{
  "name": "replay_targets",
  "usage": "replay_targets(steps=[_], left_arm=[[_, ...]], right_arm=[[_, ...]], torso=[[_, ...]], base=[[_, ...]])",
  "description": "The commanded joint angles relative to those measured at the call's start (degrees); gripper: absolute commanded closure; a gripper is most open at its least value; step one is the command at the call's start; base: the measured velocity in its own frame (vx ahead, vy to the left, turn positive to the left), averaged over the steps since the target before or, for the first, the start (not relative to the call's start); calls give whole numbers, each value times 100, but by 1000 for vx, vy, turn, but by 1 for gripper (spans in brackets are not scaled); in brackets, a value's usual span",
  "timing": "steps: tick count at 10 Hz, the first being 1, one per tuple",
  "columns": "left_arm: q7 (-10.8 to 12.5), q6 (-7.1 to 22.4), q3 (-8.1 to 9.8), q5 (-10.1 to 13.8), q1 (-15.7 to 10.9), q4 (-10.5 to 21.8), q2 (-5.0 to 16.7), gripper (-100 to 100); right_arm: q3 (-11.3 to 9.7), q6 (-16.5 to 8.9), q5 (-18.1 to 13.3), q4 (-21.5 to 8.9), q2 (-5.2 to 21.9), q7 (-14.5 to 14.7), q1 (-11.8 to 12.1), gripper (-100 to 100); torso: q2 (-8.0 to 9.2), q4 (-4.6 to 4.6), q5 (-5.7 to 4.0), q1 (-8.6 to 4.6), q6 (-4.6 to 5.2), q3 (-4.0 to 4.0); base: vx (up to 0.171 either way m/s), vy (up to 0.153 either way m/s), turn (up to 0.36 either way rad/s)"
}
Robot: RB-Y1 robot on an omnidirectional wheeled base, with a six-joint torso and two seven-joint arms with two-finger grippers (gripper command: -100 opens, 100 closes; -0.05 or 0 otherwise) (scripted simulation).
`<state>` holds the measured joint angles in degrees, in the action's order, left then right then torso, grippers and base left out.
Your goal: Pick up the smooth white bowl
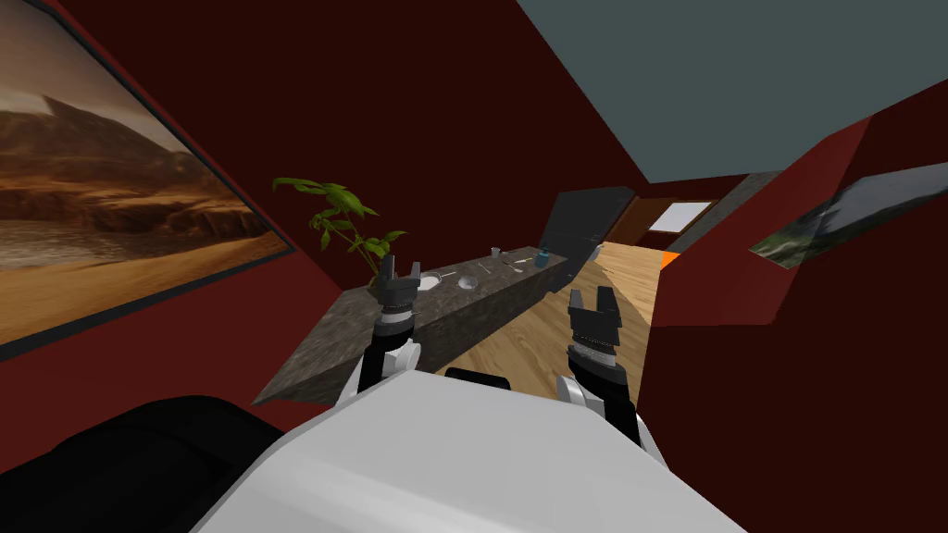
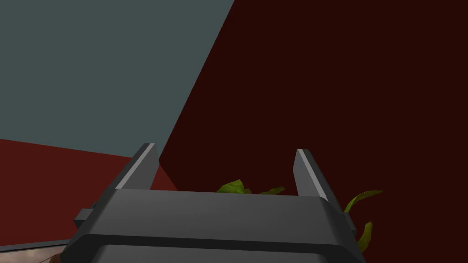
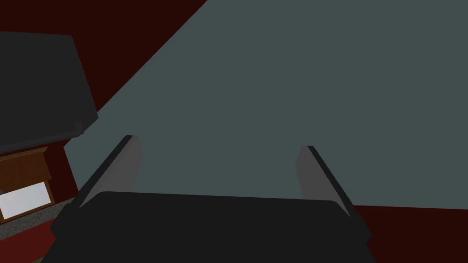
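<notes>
A white bowl (image 1: 429, 281) sits on a long dark stone counter (image 1: 324, 342), just past the fingers of my left gripper (image 1: 400, 268) and partly hidden by them. A second, greyer bowl (image 1: 467, 281) lies a little farther along the counter. In the left wrist view my left gripper (image 2: 224, 157) is open with nothing between its fingers and points up at a dark red wall, with green leaves (image 2: 235, 186) just over its body. My right gripper (image 1: 592, 298) is raised over the wooden floor to the right of the counter, and its fingers (image 3: 125, 164) stand open and empty.
A leafy plant (image 1: 343, 222) stands at the counter's wall side, behind the left gripper. Farther along lie a small cup (image 1: 495, 251), a blue object (image 1: 542, 258) and some utensils (image 1: 509, 266). A dark tall cabinet (image 1: 583, 222) ends the counter. Wooden floor (image 1: 574, 315) runs alongside.
</notes>
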<state>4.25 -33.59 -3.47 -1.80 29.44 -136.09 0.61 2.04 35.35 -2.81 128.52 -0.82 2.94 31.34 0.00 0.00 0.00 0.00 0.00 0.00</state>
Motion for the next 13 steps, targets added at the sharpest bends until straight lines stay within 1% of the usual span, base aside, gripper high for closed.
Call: replay_targets(steps=[1, 3, 6, 7, 9, 10, 11, 12, 13], left_arm=[[10, 186, 44, 63, -30, 18, 138, -100], [25, 458, 111, 157, -78, 41, 303, -100], [59, 972, 263, 363, -188, 85, 607, -100], [59, 1055, 263, 363, -188, 85, 607, -100], [90, 1437, 394, 540, -285, 121, 839, -100], [90, 1559, 394, 540, -285, 121, 839, -100], [107, 1758, 467, 639, -338, 142, 961, -100], [107, 1840, 467, 639, -338, 142, 961, -100], [126, 2035, 543, 746, -394, 164, 1086, -100]], right_arm=[[0, 0, 0, 0, 0, 0, 0, 0], [0, 0, 0, 0, 0, 0, 0, 0], [0, 0, 0, 0, -1, 0, 0, 0], [-1, 0, 0, 0, -1, 0, 1, 0], [0, 0, 0, 0, 0, 0, 0, 0], [0, 0, 0, 0, -1, 0, 1, 0], [0, 0, 0, 0, 0, 0, 0, 0], [0, 0, 0, 0, 0, 0, 0, 0], [0, 0, 0, 0, 0, 0, 0, 0]], torso=[[0, 0, 0, 0, 0, 0], [-7, -1, -3, -14, 0, -4], [-10, -2, -5, -23, 0, -6], [-16, -4, -6, -27, 0, -9], [-9, -2, -4, -19, 0, -5], [-14, -3, -5, -23, 0, -8], [-14, -4, -5, -21, 0, -9], [-13, -3, -5, -20, 0, -8], [-10, -3, -4, -17, 0, -6]], base=[[6, -18, 26], [21, -53, 27], [29, -66, 42], [26, -58, 12], [25, -58, 36], [36, -55, 26], [26, -55, 36], [18, -46, 17], [23, -59, 43]])
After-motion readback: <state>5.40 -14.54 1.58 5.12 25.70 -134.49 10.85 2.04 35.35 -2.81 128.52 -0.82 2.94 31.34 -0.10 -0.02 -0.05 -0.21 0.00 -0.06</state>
